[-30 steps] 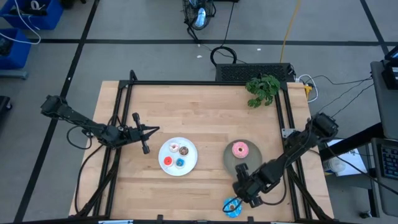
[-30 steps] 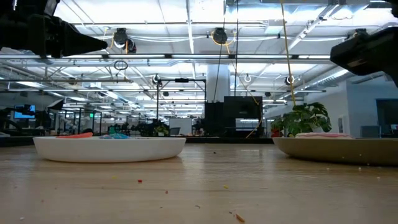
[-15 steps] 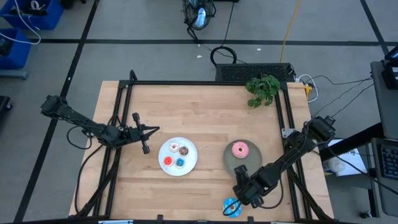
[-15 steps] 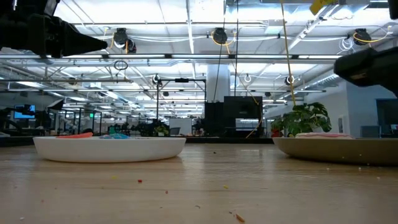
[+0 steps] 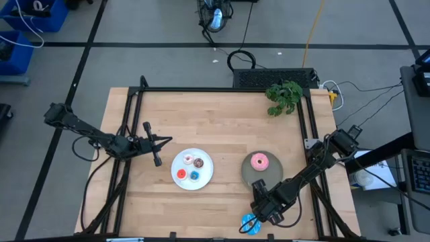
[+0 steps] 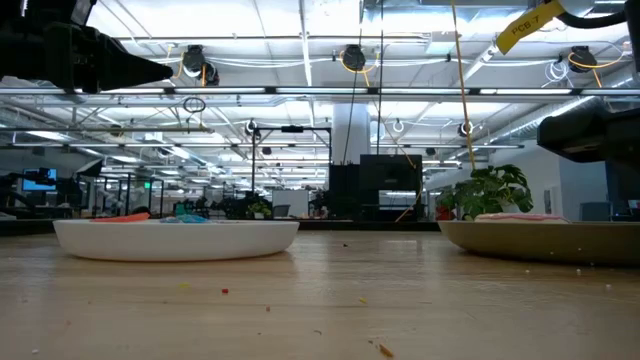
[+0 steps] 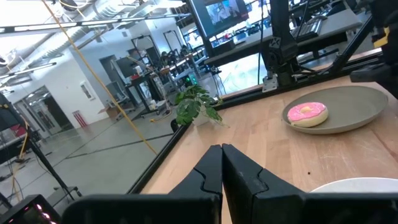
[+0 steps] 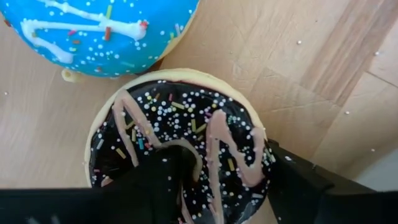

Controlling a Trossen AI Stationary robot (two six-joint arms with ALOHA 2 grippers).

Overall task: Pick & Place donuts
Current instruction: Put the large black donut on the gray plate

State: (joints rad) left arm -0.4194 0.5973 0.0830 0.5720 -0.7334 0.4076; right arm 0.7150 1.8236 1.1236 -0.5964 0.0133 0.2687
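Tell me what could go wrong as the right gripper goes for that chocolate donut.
The right gripper straddles one side of the chocolate donut with open fingers; one sits in the hole, so closing might pinch only part of the ring. The blue donut lies right against it and could get dragged. Both sit near the table's front edge.

Overhead looks down; low level; wrists close. Both share table [image 5: 222, 114].

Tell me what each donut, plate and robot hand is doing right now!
Pink donut: lying on the grey plate.
Small donuts: four lying on the white plate.
Blue donut: on the table, beside the chocolate one.
Chocolate donut: flat on the table, one right gripper finger at its hole, the other outside its edge.
Left gripper: shut, empty, beside the white plate.
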